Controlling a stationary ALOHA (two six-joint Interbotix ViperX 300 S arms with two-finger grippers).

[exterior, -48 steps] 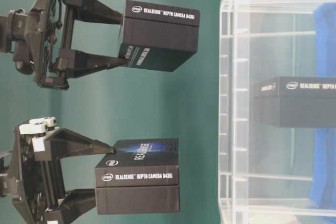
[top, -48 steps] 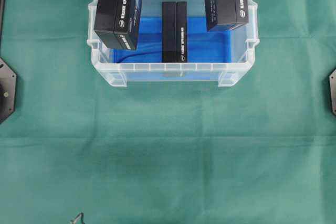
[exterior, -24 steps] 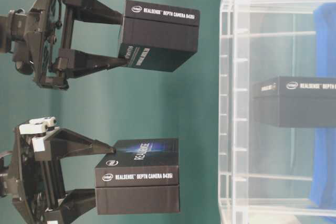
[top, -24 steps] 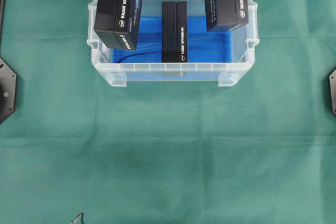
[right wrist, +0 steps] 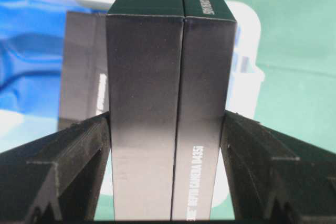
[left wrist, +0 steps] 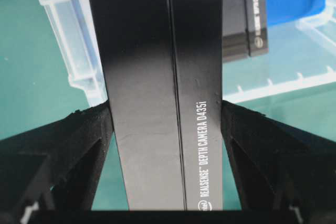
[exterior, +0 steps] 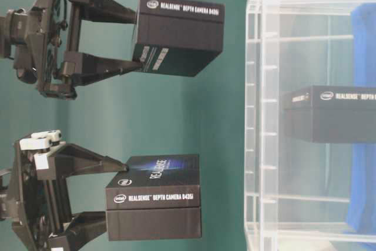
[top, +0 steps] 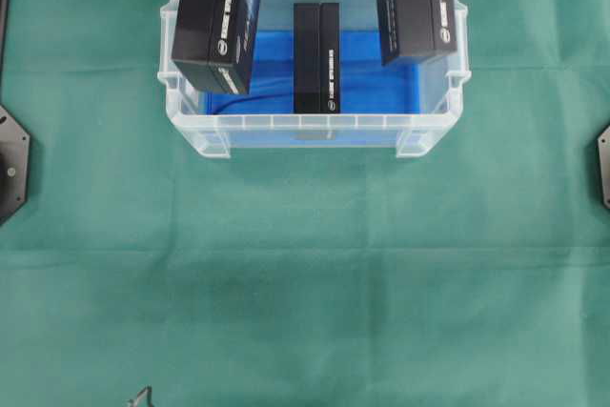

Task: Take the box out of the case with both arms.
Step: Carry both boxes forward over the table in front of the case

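Boxes: three black ones. One clamped in the left gripper (exterior: 120, 199), box one (top: 214, 26); one clamped in the right gripper (exterior: 136, 38), box two (top: 412, 11); the third box (top: 315, 57) between and below both grippers. Cases: one clear case (top: 295, 131). Grippers: two.

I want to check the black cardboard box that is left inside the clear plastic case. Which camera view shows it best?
The overhead view: the black box lies unobstructed on the blue lining of the clear case. The table-level view shows only its side through the wall. Both wrist views show parts behind the held boxes.
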